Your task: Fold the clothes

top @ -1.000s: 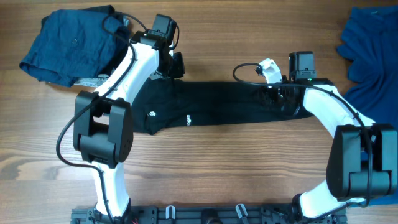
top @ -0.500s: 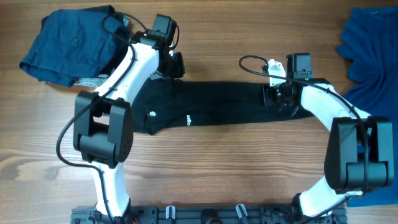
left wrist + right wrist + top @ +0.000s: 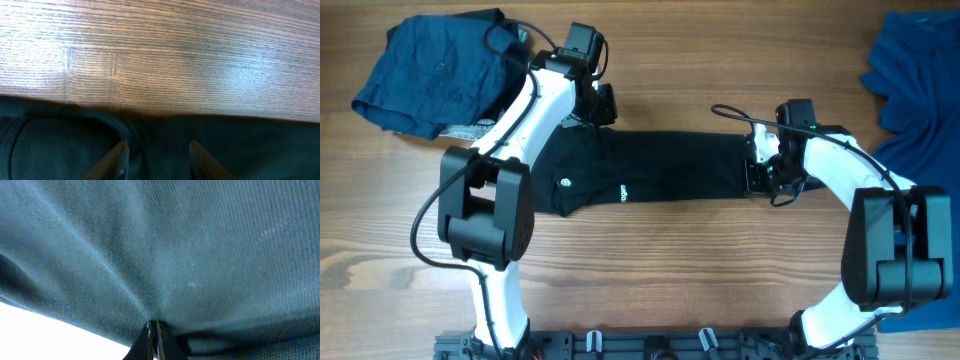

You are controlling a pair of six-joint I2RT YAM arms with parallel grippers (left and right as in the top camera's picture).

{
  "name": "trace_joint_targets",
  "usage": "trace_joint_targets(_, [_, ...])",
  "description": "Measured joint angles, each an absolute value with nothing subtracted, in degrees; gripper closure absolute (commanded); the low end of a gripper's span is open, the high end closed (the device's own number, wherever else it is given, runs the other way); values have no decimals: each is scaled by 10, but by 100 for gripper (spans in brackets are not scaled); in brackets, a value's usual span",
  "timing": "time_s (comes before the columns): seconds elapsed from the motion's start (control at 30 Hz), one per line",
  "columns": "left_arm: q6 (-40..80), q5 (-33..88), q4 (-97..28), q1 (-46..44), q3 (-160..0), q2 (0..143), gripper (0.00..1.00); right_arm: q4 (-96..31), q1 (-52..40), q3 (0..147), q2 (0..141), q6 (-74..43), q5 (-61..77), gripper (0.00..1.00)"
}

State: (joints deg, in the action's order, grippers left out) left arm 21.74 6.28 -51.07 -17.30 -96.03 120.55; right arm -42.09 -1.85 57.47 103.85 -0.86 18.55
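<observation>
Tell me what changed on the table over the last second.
The right gripper shut its jaws on the right end of the black shirt and swung toward the robot's base. That end stayed about where it was, so the shirt lies about as long as before. The left gripper, the shirt's left half and the blue clothes stayed put.

Outstretched left arm (image 3: 525,115) with left hand (image 3: 157,150) fingers parted; inward-bent right arm (image 3: 845,170) with right hand (image 3: 154,330) fingers pinched together.
</observation>
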Motion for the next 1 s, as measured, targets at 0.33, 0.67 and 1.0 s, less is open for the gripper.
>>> trace_joint_targets(0.33, [217,63,-507,-173,-960,1206,61,-440,-22,648,1038,-37,137,96])
trace_joint_targets(0.67, [217,63,-507,-173,-960,1206,59,-435,-19,681,1027,-54,17,96])
trace_joint_targets(1.0, [217,54,-507,-173,-960,1206,58,-366,25,638,1027,-65,-56,96])
